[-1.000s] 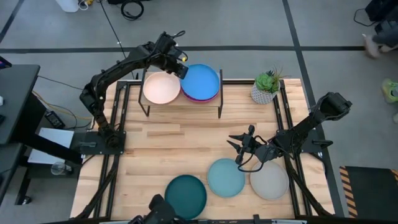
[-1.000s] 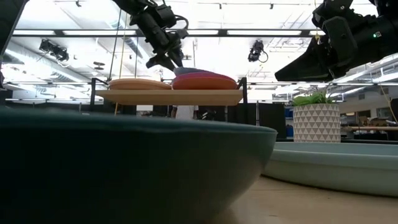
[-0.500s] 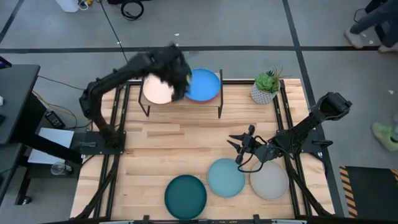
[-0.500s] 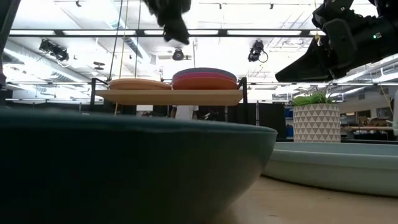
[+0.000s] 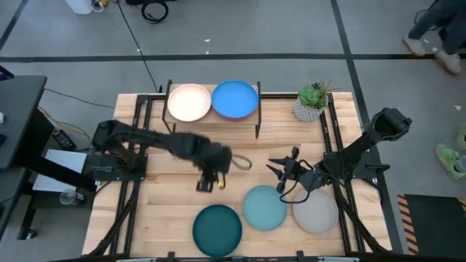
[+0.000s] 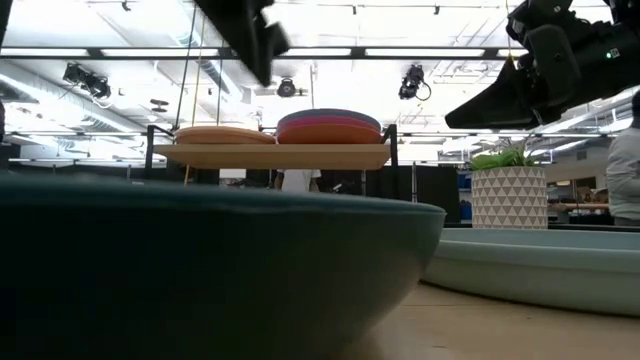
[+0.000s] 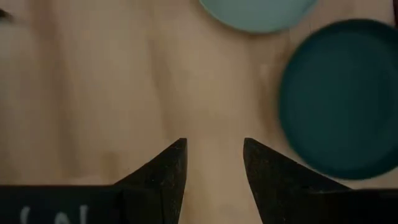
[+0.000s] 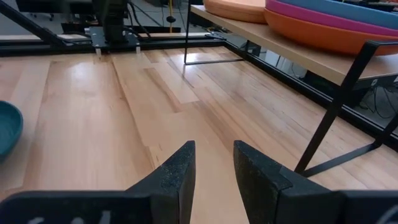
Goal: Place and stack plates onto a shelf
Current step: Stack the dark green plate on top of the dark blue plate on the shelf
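The left end effector (image 5: 212,180), parted and empty, is held over bare tabletop (image 5: 175,207) near the dark teal plate (image 5: 217,228).

No text, label or number can be read anywhere.

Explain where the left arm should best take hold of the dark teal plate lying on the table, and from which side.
Probably at the rim, coming from above. The dark teal plate lies flat and shallow on the table, so only its raised edge offers a hold. The edge facing the left gripper is the nearest, and the light blue plate crowds the side toward the right arm. One finger goes inside the rim, one outside.
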`<state>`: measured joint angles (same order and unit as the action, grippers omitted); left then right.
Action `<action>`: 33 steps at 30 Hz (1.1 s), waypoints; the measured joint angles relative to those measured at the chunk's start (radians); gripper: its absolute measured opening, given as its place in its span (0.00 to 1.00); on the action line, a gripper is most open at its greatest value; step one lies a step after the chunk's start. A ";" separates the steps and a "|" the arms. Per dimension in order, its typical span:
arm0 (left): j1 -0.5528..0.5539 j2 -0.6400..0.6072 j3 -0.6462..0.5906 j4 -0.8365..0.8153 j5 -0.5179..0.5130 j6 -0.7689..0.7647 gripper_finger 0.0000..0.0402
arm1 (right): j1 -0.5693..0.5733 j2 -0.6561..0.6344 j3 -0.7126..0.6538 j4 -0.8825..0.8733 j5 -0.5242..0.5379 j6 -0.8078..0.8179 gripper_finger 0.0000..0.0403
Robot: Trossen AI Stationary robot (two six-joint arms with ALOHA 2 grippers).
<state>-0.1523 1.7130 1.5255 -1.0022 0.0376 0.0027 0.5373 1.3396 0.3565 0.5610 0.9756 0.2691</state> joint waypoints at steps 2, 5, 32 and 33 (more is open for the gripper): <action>-0.036 0.000 -0.087 0.084 0.007 -0.099 0.41 | 0.000 0.000 0.000 0.000 0.000 0.000 0.29; -0.064 0.001 -0.203 0.210 0.083 -0.248 0.41 | 0.000 0.000 0.000 0.003 0.000 0.000 0.29; -0.181 0.134 -0.417 0.647 0.178 -0.575 0.41 | 0.000 0.000 0.000 0.009 -0.001 -0.002 0.29; -0.183 0.141 -0.417 0.645 0.178 -0.575 0.41 | 0.000 0.000 0.000 0.009 -0.001 -0.002 0.29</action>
<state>-0.3350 1.8538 1.1084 -0.3576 0.2154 -0.5727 0.5373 1.3396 0.3565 0.5701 0.9749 0.2672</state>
